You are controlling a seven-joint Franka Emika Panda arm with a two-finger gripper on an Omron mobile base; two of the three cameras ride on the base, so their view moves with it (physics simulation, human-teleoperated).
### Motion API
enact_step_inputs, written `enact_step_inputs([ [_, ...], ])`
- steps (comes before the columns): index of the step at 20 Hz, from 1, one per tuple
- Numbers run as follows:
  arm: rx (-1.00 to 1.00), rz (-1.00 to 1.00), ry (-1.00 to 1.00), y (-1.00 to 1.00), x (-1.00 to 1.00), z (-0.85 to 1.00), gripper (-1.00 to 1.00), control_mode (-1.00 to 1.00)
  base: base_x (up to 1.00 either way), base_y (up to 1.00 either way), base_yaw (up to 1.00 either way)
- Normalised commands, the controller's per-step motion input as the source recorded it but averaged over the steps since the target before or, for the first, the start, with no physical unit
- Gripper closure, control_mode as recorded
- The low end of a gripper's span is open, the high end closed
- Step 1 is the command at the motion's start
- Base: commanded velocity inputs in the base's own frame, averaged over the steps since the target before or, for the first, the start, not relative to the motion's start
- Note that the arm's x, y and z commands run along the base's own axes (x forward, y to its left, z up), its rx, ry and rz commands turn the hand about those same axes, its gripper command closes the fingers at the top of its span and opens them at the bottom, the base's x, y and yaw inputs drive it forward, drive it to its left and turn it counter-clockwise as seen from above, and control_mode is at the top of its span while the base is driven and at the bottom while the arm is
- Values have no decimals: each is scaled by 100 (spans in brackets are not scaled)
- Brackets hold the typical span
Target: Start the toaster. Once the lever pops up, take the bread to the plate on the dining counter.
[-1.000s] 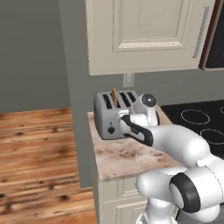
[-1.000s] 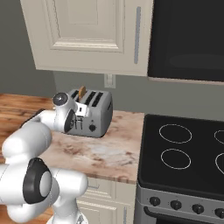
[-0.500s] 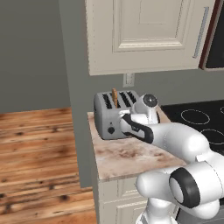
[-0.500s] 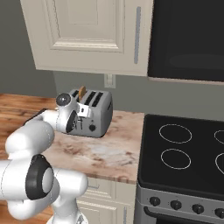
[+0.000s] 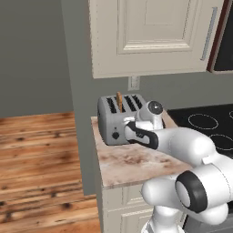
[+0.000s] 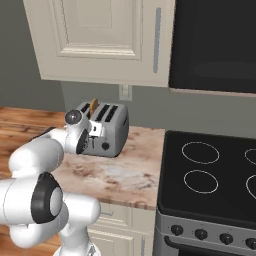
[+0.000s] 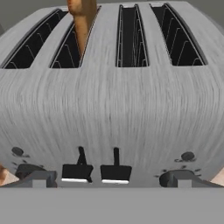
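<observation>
On the short marble counter (image 5: 132, 161), left of the stove (image 6: 210, 170): toaster (image 5: 119, 119), four slots, front toward the arm. Bread (image 5: 119, 101) upright in the second slot from the left, standing proud of the top. Gripper (image 5: 130, 130) close against the toaster's front; whether its fingers are spread or together cannot be told. In the hand view both levers (image 7: 96, 171) lie low, just ahead of the tips; bread (image 7: 82, 19) above and left. Risk, as judged: pressing the wrong lever, or shoving the toaster back.

Open air above the toaster (image 5: 119, 119), bread (image 5: 119, 100) upright in one slot, wall cabinet (image 5: 150, 36) well overhead.
</observation>
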Motion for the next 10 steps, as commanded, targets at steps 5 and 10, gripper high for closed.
enact_step_inputs([
  [5,0,0,0,0,12,-1,-100,-100,0,0,0],
  [10,0,0,0,0,5,-6,-100,-100,0,0,0],
])
